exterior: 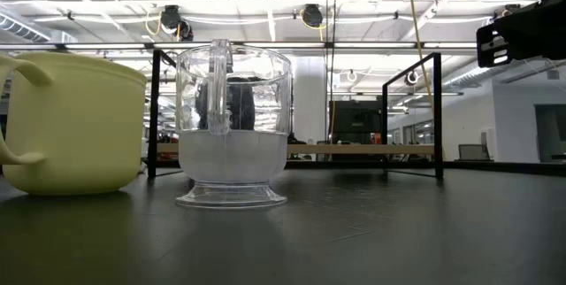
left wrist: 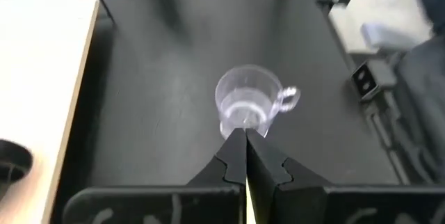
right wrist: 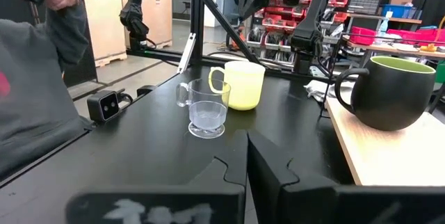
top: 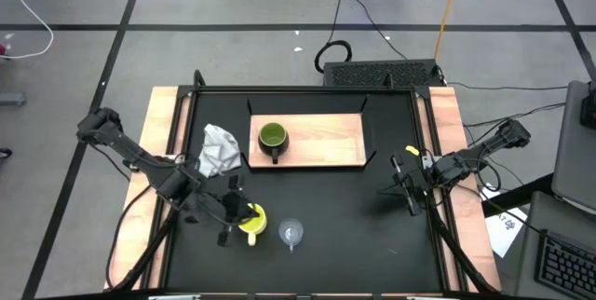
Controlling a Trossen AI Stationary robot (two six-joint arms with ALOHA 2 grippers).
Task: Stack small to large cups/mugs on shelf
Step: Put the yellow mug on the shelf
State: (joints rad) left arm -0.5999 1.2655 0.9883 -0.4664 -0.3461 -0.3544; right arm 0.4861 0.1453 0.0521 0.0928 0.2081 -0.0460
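Olive-green mug (top: 272, 137) sits upright on the shelf (top: 326, 142), left part of the board, upper centre of the high view, dark handle pointing toward the bottom of the frame. Yellow mug (top: 252, 222) is off the shelf on the black table (top: 354, 216), lower left of centre. Clear glass cup (top: 292, 235) stands just beside it to the right, apart, not touching. Grey-white cloth wad (top: 219, 149) lies left of the shelf.

Left gripper (top: 226, 209) hovers right next to the yellow mug, on its left. In the left wrist view its fingers (left wrist: 233, 156) are pressed together, nothing between them, tips aimed at the glass cup (left wrist: 247, 104). Right gripper (top: 406, 186) waits at mid right of the high view, well apart from all cups; right wrist view shows its fingers (right wrist: 229, 165) closed too, empty.

Handling, my read:
- Glass cup: light, rigid, slick wall, fragile. Thin handle looks weak, so pinch across the rim or wall instead. Small footed base could tip if nudged.
- Yellow mug: likely ceramic or plastic, stiff, heavier. Wall pinch at the rim, or the handle.
- Green mug: biggest-looking, so probably the base of the stack.

Jaws must open before any grasp. Risk: bumping the yellow mug into the glass.
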